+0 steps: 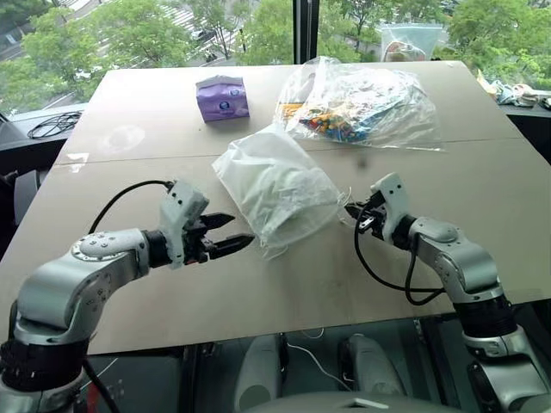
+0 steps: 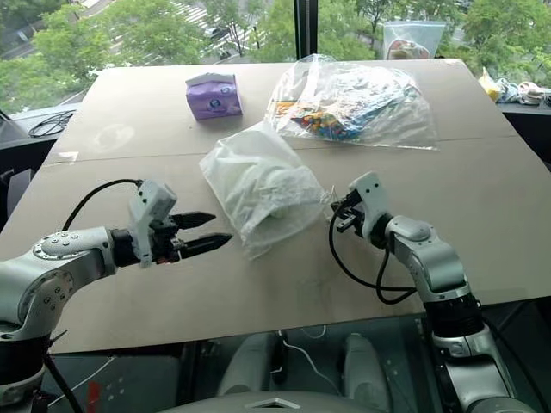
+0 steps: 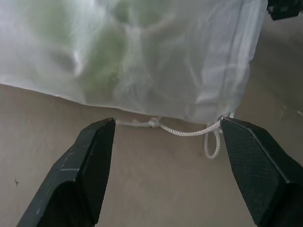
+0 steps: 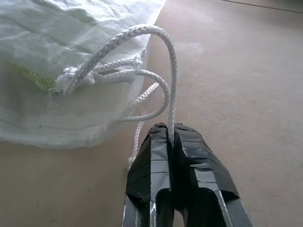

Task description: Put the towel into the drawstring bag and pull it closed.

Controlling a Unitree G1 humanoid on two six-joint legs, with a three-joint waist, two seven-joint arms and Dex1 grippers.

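The white drawstring bag (image 1: 277, 185) lies in the middle of the table, and the light-green towel (image 3: 106, 52) shows faintly through its thin cloth. My left gripper (image 1: 237, 232) hovers open just left of the bag's near corner, its black fingers (image 3: 85, 161) spread on either side of a knotted cord (image 3: 184, 133) lying on the table. My right gripper (image 1: 355, 213) sits at the bag's right side. In the right wrist view its fingers (image 4: 156, 156) are shut on the bag's white drawstring (image 4: 161, 71), which loops up from the gathered mouth.
A purple packet (image 1: 222, 96) stands at the back of the table. A large clear plastic bag of colourful items (image 1: 362, 103) lies behind the drawstring bag. The table's near edge (image 1: 284, 331) runs just below both arms. A black cable (image 1: 52, 127) lies off the table's left side.
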